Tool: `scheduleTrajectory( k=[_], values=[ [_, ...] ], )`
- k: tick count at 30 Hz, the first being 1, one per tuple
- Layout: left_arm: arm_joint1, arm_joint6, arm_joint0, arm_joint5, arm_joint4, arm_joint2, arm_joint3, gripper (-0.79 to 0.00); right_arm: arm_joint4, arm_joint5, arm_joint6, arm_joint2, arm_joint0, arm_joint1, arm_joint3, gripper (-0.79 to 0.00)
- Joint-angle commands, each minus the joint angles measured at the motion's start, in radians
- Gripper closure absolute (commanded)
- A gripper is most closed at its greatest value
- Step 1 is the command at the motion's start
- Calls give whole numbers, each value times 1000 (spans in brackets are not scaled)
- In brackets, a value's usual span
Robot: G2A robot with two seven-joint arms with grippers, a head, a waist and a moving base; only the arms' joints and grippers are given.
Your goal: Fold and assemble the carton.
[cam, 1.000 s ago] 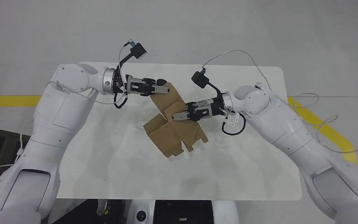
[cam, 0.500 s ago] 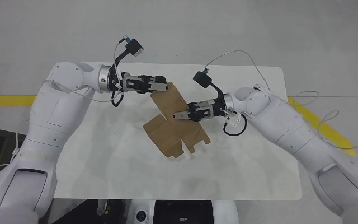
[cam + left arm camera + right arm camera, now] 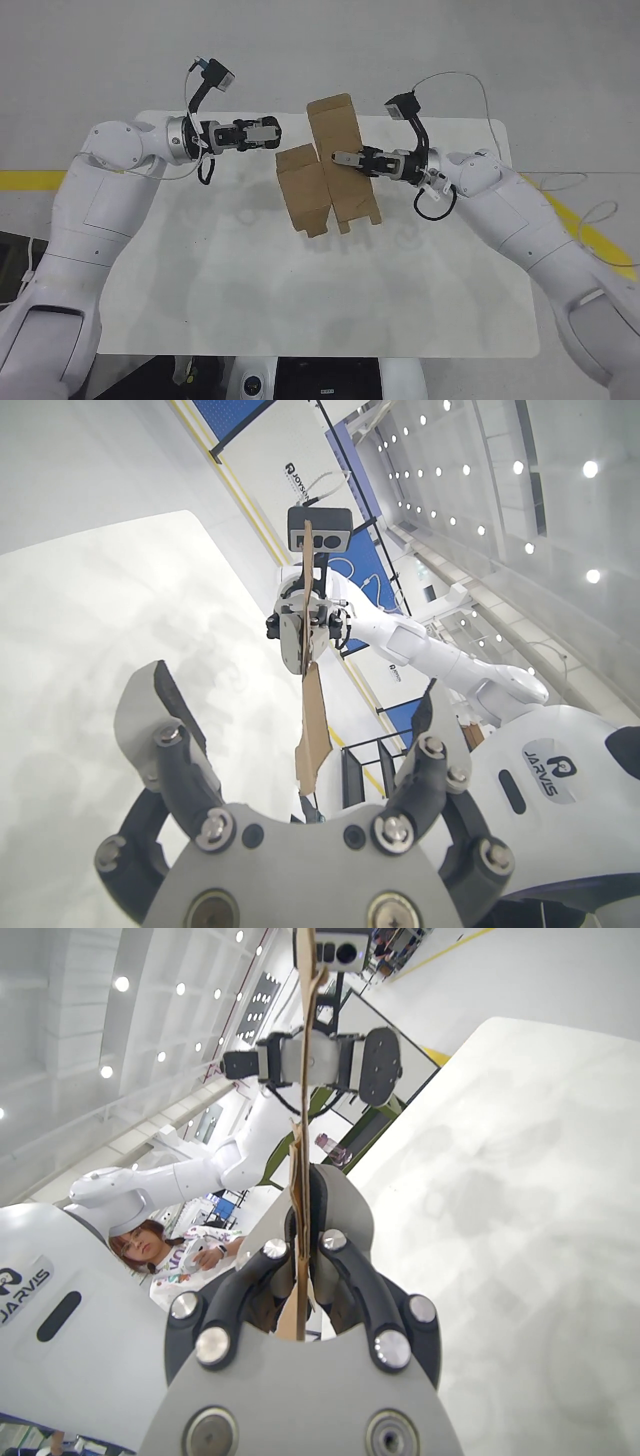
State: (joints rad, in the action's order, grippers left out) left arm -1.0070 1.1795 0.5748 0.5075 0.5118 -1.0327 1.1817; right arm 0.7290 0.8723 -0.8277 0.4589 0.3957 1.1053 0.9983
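Top view, carton (image 3: 345,190): we see flat brown panels spread over the far middle of the tabletop (image 3: 250,280), with one panel reaching past its far edge.
Top view, right gripper (image 3: 340,157): clamped on the carton above the tabletop's far middle.
Top view, left gripper (image 3: 275,130): spread wide and holding nothing above the tabletop's far left part, near the carton but apart from it.
Left wrist view, left gripper (image 3: 292,687): released. We see the carton (image 3: 312,720) edge-on beyond it, pinched by the right gripper (image 3: 297,640), with the tabletop (image 3: 100,600) alongside.
Right wrist view, right gripper (image 3: 305,1188): closed on the carton (image 3: 304,1093), which we see edge-on beside the tabletop (image 3: 500,1153). The left gripper (image 3: 315,1062) stands wide beyond.
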Motion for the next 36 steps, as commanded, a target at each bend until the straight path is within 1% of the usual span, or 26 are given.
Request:
scheduleTrajectory(
  k=[1, 3, 7, 16, 17, 19, 20, 22, 23, 24, 36],
  values=[
    [-2, -25, 11, -4, -10, 5, 8, -785, -14, 3, 53, 18, 10, 4, -4, 0],
    [-4, -51, 25, -15, -22, 10, 19, -785, -33, 11, 109, 36, 23, 8, -10, 0],
    [-8, -96, 53, -47, -47, 24, 44, -785, -63, 7, 173, 56, 46, 21, -3, 0],
    [-10, -140, 114, -82, -88, 28, 114, -785, -124, 1, 249, 88, 62, 57, -33, 0],
    [-9, -142, 120, -86, -91, 26, 120, -773, -132, 2, 258, 93, 64, 60, -39, 0],
    [-8, -140, 129, -102, -93, 21, 129, -486, -146, 5, 270, 102, 67, 65, -51, 0],
    [-7, -139, 133, -109, -94, 18, 133, -366, -153, 6, 276, 107, 69, 68, -56, 0],
    [-6, -136, 139, -121, -94, 13, 140, -172, -165, 8, 281, 118, 73, 71, -64, 0],
    [-6, -135, 142, -126, -95, 10, 142, -25, -171, 9, 282, 123, 75, 73, -67, 0],
    [-5, -133, 144, -129, -96, 7, 145, 0, -175, 9, 283, 128, 77, 74, -69, 0],
    [-8, -107, 149, -169, -95, -1, 140, 0, -222, -2, 263, 190, 99, 86, -79, 0]
  ],
)
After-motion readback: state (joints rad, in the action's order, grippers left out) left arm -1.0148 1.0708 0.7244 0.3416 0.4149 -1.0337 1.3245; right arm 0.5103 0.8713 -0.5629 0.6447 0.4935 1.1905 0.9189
